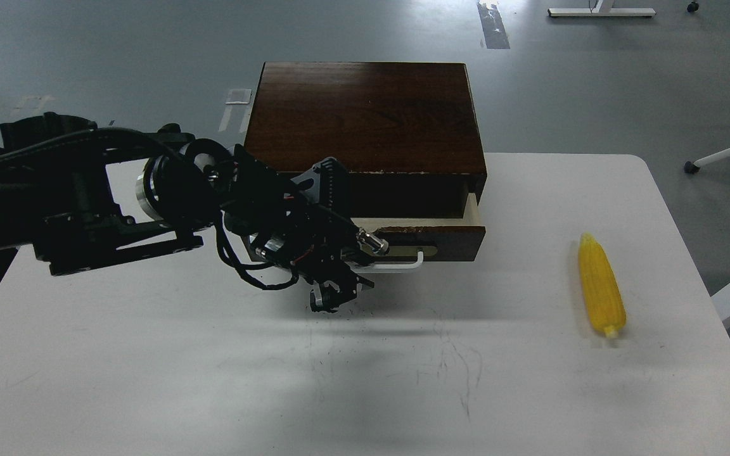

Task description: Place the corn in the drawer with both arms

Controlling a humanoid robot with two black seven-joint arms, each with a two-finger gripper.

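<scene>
One corn (601, 286), one drawer (431, 242), one arm in frame. Corn: bright yellow, tapered, rows of kernels, stub end toward frame bottom; lies at right of frame on the white table (149, 380), well apart from the box. Dark brown glossy wooden box (365, 117) at upper centre; drawer slid out slightly, cream inner wall showing, chipped front edge, white bar handle (403, 265) on beige plate. Left gripper (352, 269), black with cables, sits at the handle's left end; clenched or released, cannot tell. Table scuffed with dark scratch marks.
</scene>
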